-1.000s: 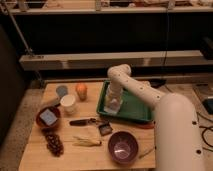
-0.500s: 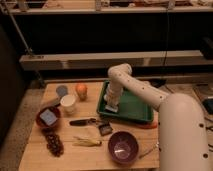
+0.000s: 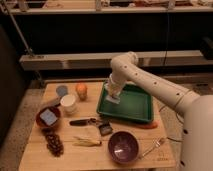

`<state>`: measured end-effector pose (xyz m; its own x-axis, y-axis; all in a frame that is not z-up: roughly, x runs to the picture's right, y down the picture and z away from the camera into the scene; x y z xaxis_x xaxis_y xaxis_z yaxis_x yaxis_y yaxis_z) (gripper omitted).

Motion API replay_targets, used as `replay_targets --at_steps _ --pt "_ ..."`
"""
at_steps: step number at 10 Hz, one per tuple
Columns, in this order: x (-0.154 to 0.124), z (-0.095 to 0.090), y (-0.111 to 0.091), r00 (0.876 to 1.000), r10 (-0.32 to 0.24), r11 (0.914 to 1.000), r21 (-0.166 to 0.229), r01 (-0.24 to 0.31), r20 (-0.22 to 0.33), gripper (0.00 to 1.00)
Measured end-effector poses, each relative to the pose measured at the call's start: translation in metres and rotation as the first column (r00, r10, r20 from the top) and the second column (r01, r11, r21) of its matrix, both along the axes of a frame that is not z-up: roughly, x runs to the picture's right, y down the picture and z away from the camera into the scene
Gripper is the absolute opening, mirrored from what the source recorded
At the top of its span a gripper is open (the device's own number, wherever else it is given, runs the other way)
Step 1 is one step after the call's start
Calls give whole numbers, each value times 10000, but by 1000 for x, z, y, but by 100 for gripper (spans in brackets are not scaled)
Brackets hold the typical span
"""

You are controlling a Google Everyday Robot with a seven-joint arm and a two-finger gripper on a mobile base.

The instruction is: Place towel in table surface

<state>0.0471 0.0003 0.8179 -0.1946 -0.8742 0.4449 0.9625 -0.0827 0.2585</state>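
The gripper [image 3: 112, 94] hangs over the green tray [image 3: 137, 107], on an arm [image 3: 150, 82] cased in a smooth off-white shell. Just under the jaws, the towel [image 3: 113, 100] looks like soft matt cloth. The tray around it reads as smooth plastic (faintly shiny). Nearer the camera than the jaws, the table surface [image 3: 95, 152] is matt light wood, the purple bowl [image 3: 123, 146] glossy and the fork [image 3: 155, 146] metallic.
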Motion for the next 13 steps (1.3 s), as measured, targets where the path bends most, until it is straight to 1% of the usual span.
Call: replay_targets --at_steps 1,2,3,4,5,6,7,8,11,12,13 --pt "-5 -16 -7 9999 -90 9998 189 88 132 0" --pt "-13 -34 -12 9989 -310 9991 289 300 353 0" --pt "-27 -52 -12 9956 -573 9981 288 553 744 0" --pt "-37 -63 -7 9905 -783 9968 230 761 1130 0" --pt "-55 -72 3 9796 -1166 9932 191 1151 1634 0" --pt "-80 -78 15 9583 -1827 9831 267 1813 2199 0" --pt "-89 -82 20 9483 -2028 9790 291 2019 2440 0" --pt "-85 -80 19 9497 -2053 9786 332 2033 2364 0" --pt "-87 -80 20 9482 -2082 9779 333 2063 2398 0" --pt "-87 -80 21 9447 -2167 9761 358 2145 2461 0" --pt "-93 -80 27 9339 -2493 9682 465 2457 2562 0"
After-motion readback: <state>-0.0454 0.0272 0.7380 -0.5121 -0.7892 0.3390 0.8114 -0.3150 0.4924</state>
